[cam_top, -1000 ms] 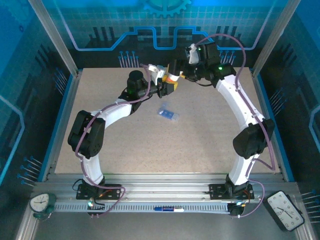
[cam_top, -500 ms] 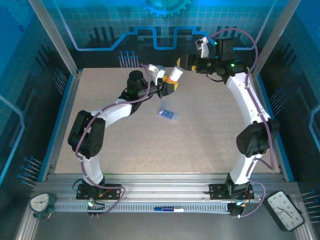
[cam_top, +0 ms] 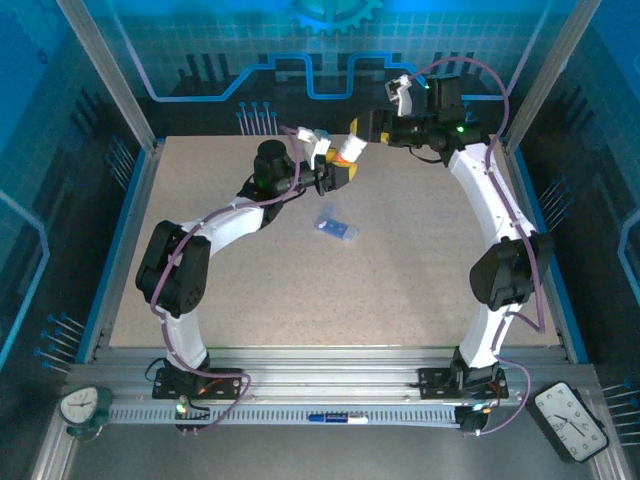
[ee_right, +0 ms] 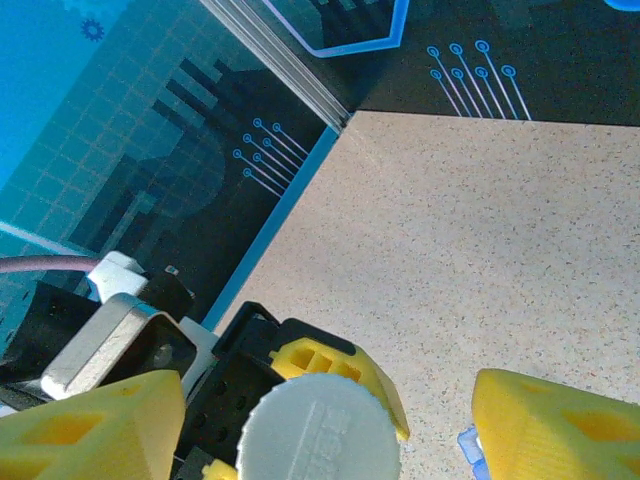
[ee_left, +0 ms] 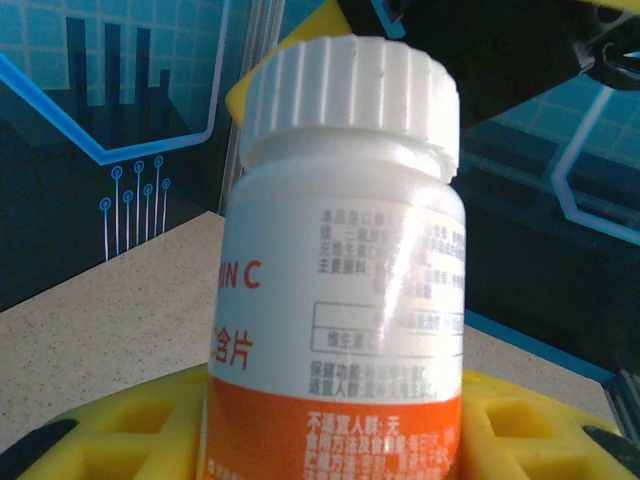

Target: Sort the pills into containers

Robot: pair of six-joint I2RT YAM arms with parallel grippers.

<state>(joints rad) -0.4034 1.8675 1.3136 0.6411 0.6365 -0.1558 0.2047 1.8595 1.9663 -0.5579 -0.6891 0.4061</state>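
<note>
Above the far bench (cam_top: 400, 260), left tool (cam_top: 342, 172) clenches bottle (ee_left: 335, 300) — centre your released right tool (ee_right: 320, 425) (unladen) over its cap (ee_left: 350, 95).

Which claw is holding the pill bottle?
The left gripper: it clamps the bottle at its orange base; the right gripper stands open around the white cap.

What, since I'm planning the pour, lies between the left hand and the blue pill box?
The stretch is bare: in the top view, speckled tabletop runs from the left hand, shut on the bottle, to the pill box.
</note>
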